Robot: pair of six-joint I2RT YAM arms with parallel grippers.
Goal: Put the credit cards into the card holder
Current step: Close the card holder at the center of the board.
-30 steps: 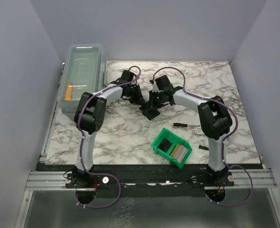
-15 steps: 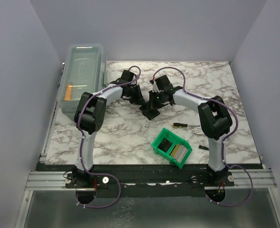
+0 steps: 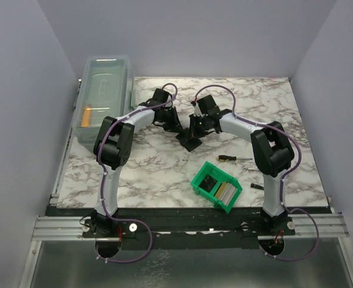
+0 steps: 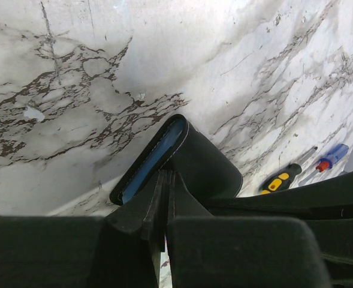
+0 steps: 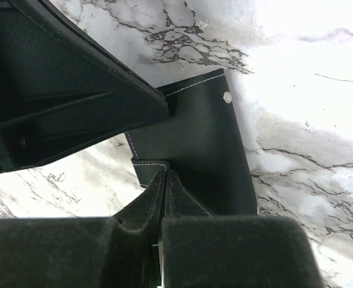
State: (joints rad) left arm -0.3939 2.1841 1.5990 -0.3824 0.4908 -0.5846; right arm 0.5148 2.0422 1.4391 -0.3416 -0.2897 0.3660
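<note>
The card holder is a black folding wallet near the middle of the table, held between both grippers. My left gripper is shut on one flap; in the left wrist view the card holder shows its blue-grey inner face, with the left gripper pinching it. My right gripper is shut on the other flap; the right gripper pinches a stitched edge of the card holder. The credit cards, cream, grey and dark, stand in the green bin.
A clear lidded box stands at the back left. A yellow-black screwdriver lies right of the holder, and another small tool lies by the bin. Both screwdrivers show in the left wrist view.
My right wrist has shifted slightly back and to the right. The card holder and my left gripper stay where they were.
</note>
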